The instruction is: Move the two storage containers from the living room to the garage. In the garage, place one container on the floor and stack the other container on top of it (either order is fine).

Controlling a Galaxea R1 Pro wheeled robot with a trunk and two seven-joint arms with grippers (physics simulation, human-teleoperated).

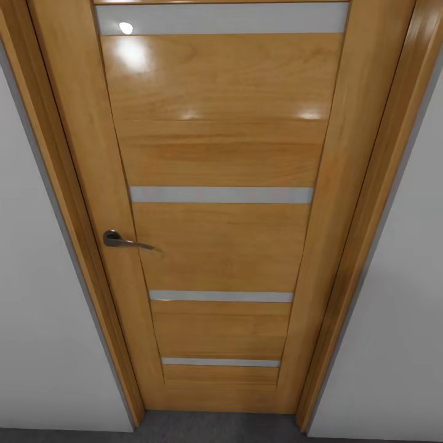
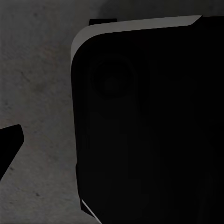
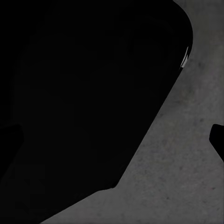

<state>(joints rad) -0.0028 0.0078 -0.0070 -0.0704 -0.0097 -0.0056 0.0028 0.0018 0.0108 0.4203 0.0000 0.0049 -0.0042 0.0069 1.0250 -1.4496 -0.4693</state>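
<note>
The two storage containers are out of view. A shut wooden door [image 1: 221, 246] with narrow frosted glass strips stands close in front of me in the head view. Its metal lever handle [image 1: 123, 240] is on the left side. Both wrist views look down at dark grey mottled concrete floor [image 2: 37, 93] [image 3: 186, 177] past a black part of my own body [image 2: 149, 130] [image 3: 84, 93]. A dark fingertip [image 2: 9, 144] of the left gripper [image 2: 112, 144] shows at one edge. A fingertip [image 3: 217, 140] of the right gripper [image 3: 112, 140] shows at the opposite edge. Both grippers look spread and hold nothing.
Plain white wall [image 1: 37, 307] flanks the wooden door frame [image 1: 67, 184] on the left and more white wall [image 1: 394, 320] on the right. A strip of dark grey floor [image 1: 215, 427] runs along the door's foot.
</note>
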